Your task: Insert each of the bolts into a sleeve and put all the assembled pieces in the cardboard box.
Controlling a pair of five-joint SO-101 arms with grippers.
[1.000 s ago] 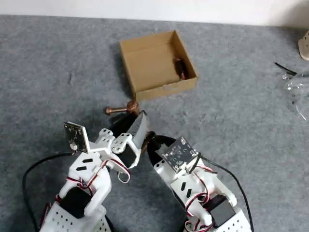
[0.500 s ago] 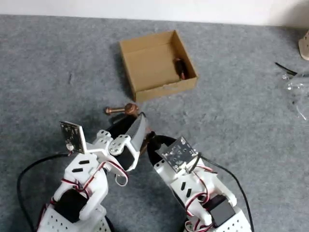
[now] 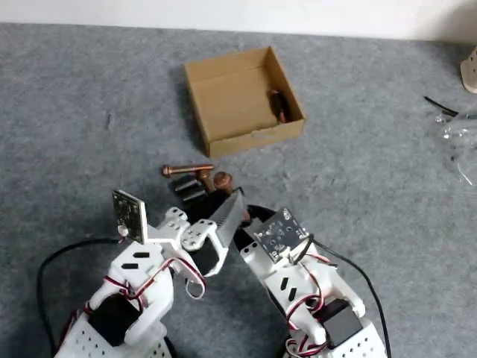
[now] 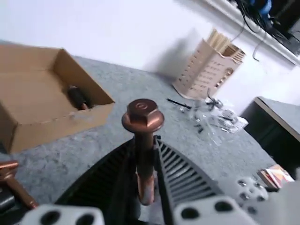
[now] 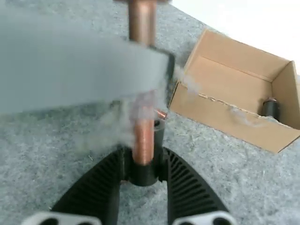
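A copper bolt (image 4: 143, 119) is gripped head-up by the left hand (image 4: 142, 159) so its shank can be fed into the black sleeve (image 5: 144, 176) clamped upright beneath by the right hand (image 5: 143, 158). One assembled piece (image 3: 277, 104) lies in the cardboard box (image 3: 257, 136); two more bolts are left on the worktop (image 3: 373, 186).

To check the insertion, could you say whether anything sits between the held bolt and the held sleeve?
Nothing visible does: the tip of the bolt in the left gripper appears to meet the sleeve in the right gripper directly.
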